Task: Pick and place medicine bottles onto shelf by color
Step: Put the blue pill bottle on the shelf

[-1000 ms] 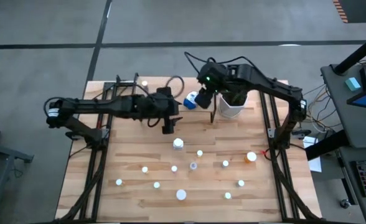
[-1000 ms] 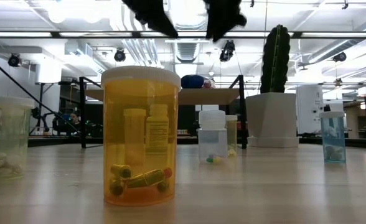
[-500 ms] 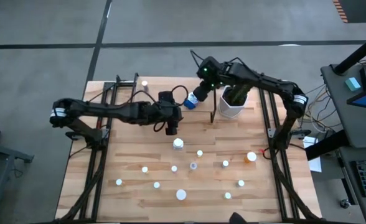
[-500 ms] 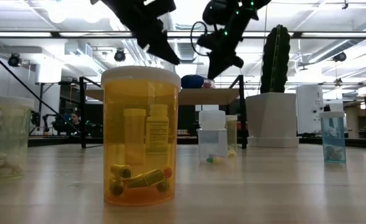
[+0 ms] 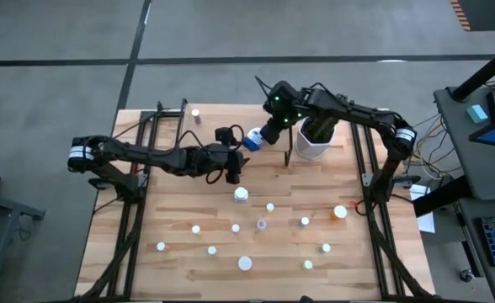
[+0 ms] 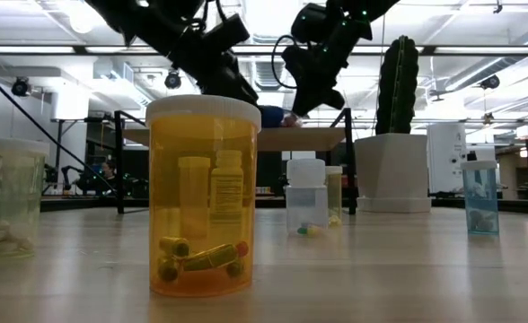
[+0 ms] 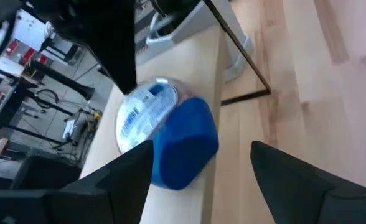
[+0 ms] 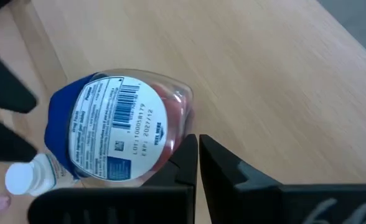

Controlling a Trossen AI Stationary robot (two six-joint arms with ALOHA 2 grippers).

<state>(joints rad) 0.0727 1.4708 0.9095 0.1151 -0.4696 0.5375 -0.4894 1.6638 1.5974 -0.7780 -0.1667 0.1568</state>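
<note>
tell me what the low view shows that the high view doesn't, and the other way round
Only the low view shows the contents of the big amber white-capped bottle: capsules, plus the pale-blue translucent bottle's colour. Only the high view shows the layout: white-capped bottles scattered over the slatted wooden tabletop, and the large blue bottle lying on its side between the left gripper and right gripper. Both show the white pot with green cactus and both dark arms.
</note>
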